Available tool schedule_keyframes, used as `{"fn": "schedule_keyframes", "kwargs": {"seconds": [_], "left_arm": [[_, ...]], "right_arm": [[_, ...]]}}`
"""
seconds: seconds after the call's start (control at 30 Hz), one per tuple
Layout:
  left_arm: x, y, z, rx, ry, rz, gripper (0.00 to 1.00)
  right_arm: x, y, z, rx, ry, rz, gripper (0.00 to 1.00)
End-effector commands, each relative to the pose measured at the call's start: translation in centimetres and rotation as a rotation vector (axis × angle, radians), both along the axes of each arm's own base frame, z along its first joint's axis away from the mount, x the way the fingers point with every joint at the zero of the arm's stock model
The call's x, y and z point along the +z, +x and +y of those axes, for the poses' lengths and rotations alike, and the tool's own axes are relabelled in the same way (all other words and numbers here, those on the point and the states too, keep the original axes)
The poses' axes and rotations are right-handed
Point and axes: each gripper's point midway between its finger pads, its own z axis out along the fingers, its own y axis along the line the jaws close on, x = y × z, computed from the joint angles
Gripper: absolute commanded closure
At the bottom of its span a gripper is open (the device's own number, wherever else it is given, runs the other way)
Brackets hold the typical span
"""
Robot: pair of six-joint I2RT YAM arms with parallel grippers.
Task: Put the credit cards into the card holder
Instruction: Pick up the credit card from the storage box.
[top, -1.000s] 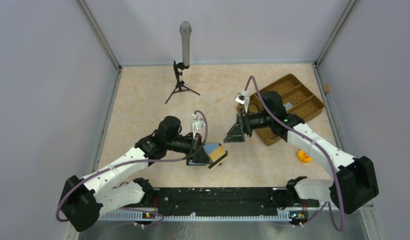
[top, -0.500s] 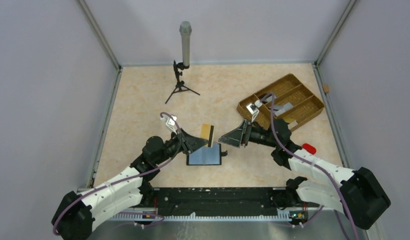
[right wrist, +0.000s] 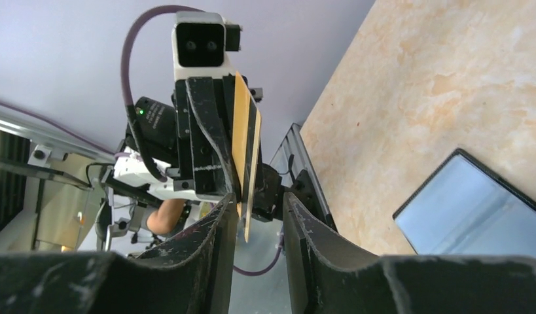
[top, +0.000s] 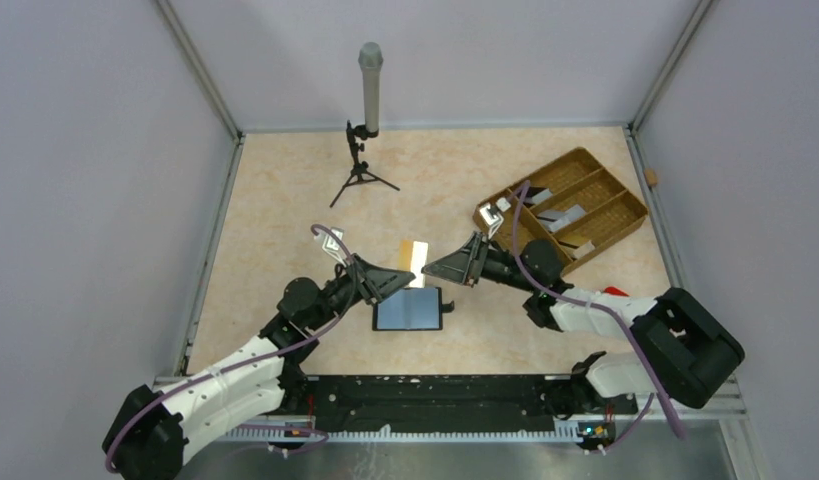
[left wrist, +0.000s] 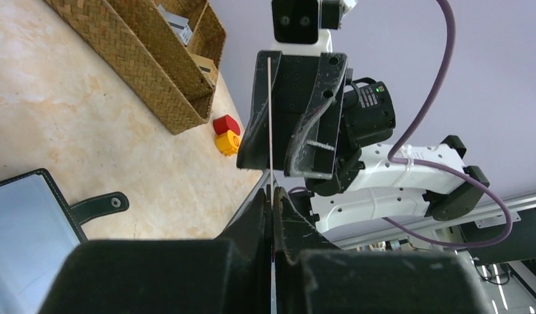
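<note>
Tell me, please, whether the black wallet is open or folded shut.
Open: the card holder lies spread flat, pale blue lining up, clasp tab loose.

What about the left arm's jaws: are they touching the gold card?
Touching. The left wrist view shows the card's thin edge pinched between the shut jaws.
</note>
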Motion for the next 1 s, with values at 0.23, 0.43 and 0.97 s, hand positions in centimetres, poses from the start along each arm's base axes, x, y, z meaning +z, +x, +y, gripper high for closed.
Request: {"fn": "schedule_keyframes", "kwargs": {"seconds": [0.23, 0.43, 0.97], "left_arm": [[0.9, -0.3, 0.2, 0.001, -0.034, -0.024, 1.00], [-2.4, 0.3, 0.2, 0.021, 0.121, 0.072, 0.56], [-14.8, 1.6, 7.9, 0.273, 0.744, 0.376, 0.33]], "right_arm": [[4.8, 0.0, 2.6, 0.082, 0.151, -0.117, 0.84], [2.0, 1.1, 2.8, 0.027, 0.058, -0.023, 1.00], [-10.6, 0.3, 1.7, -0.049, -0.251, 0.263, 1.00]]}}
